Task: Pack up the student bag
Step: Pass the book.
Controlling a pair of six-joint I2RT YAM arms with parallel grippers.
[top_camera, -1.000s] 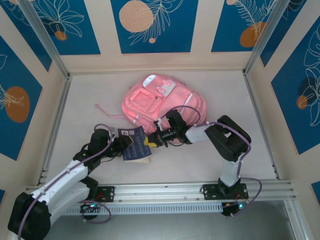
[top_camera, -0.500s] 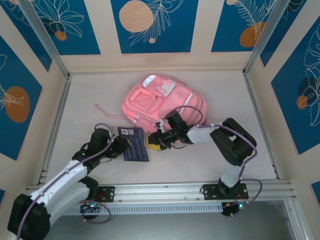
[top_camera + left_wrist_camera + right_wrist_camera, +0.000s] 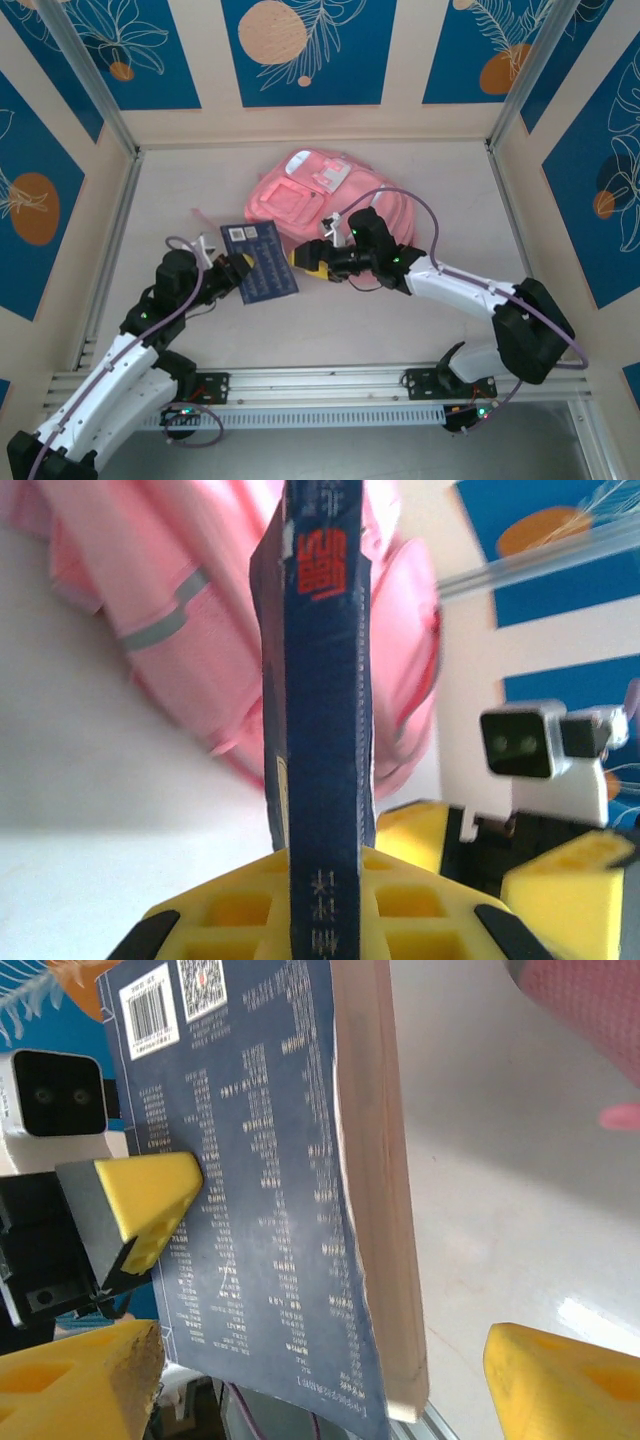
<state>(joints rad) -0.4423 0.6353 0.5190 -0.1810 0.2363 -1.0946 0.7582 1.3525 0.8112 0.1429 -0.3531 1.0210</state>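
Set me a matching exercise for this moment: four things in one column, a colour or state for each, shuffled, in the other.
Things:
1. book
2. bag
3. left tool
4. right tool

Colour or state:
A. open, fingers wide apart
B. pink soft fabric
C. shut on the book
D. dark blue, barcode on its cover

Pairs: 1-D, 2-B, 3-C, 4-A
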